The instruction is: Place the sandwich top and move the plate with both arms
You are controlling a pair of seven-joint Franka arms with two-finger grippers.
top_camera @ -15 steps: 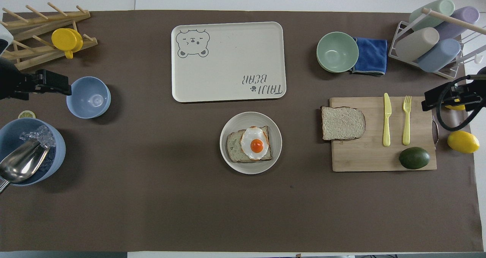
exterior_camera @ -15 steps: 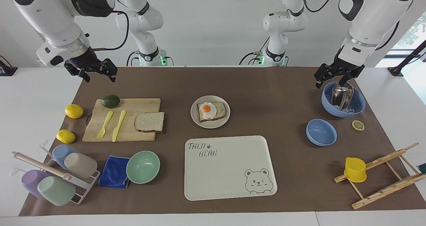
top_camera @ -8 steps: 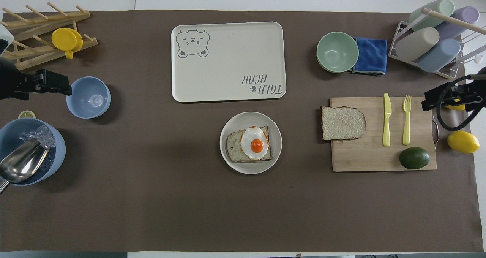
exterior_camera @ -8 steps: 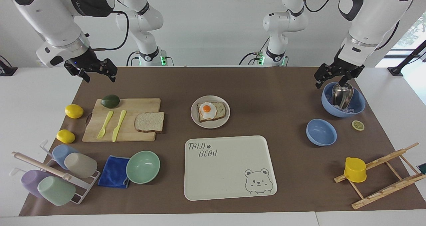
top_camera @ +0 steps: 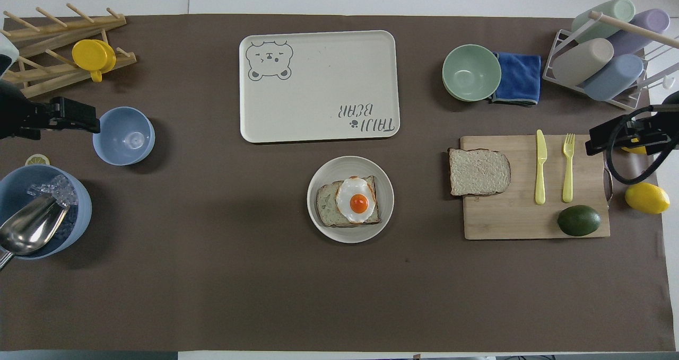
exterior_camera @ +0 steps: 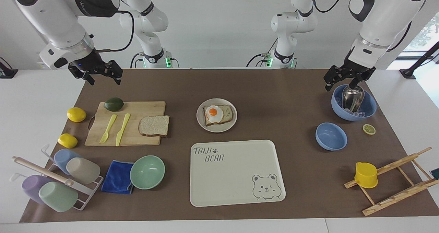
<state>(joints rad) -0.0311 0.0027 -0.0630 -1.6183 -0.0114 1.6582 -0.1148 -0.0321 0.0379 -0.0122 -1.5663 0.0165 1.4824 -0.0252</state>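
Note:
The sandwich top (exterior_camera: 154, 125) lies flat on the wooden cutting board (exterior_camera: 144, 106), at the end toward the plate; it also shows in the overhead view (top_camera: 479, 172). The plate (exterior_camera: 216, 129) stands mid-table and holds a bread slice with a fried egg (exterior_camera: 219, 115); the plate also shows in the overhead view (top_camera: 350, 166). My right gripper (exterior_camera: 104, 80) is open and empty, up over the right arm's end of the table; in the overhead view (top_camera: 610, 137) it covers the board's handle end. My left gripper (exterior_camera: 344, 81) is open and empty, up beside the ice bowl (exterior_camera: 368, 106).
The bear tray (exterior_camera: 236, 171) lies farther from the robots than the plate. A knife, a fork and an avocado (exterior_camera: 114, 104) share the board; two lemons lie beside it. A green bowl (exterior_camera: 147, 172), blue cloth, cup rack, small blue bowl (exterior_camera: 331, 136) and wooden rack with a yellow cup (exterior_camera: 366, 174) stand around.
My right gripper has shifted slightly toward the middle of the table. The left arm and all objects have stayed still.

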